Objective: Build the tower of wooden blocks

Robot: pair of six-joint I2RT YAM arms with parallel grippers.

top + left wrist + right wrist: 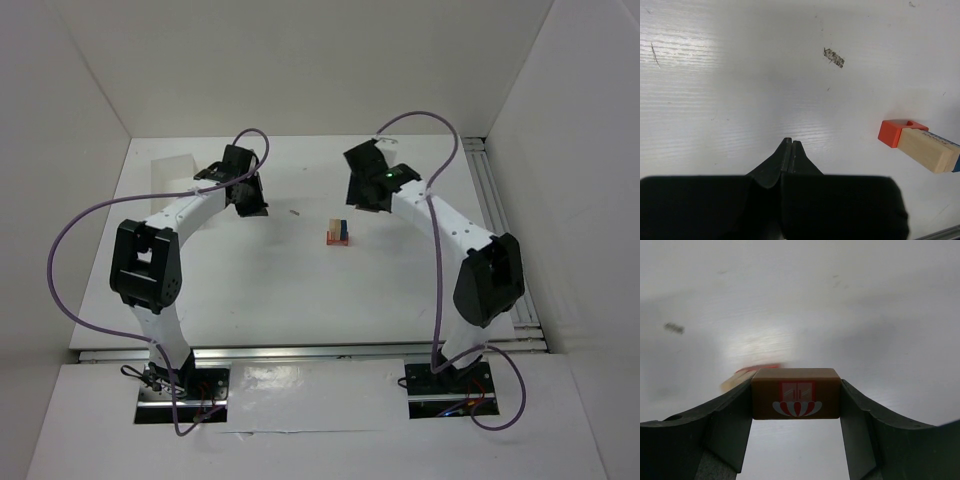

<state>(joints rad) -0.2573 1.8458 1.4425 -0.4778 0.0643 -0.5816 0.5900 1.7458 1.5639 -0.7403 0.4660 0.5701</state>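
White table inside white walls is carrying the wood block tower at mid-table, its orange-red block touching a pale block. Just far-right of it, the right gripper is clamping a brown block, jaws spread to its width. Further left, the left gripper is hanging fully closed, gripping nothing.

The block stack stands on the table between the left gripper and, seemingly nearer, the right gripper.

blocks: small stack, middle of table | left gripper: off to their left | right gripper: near, up-right
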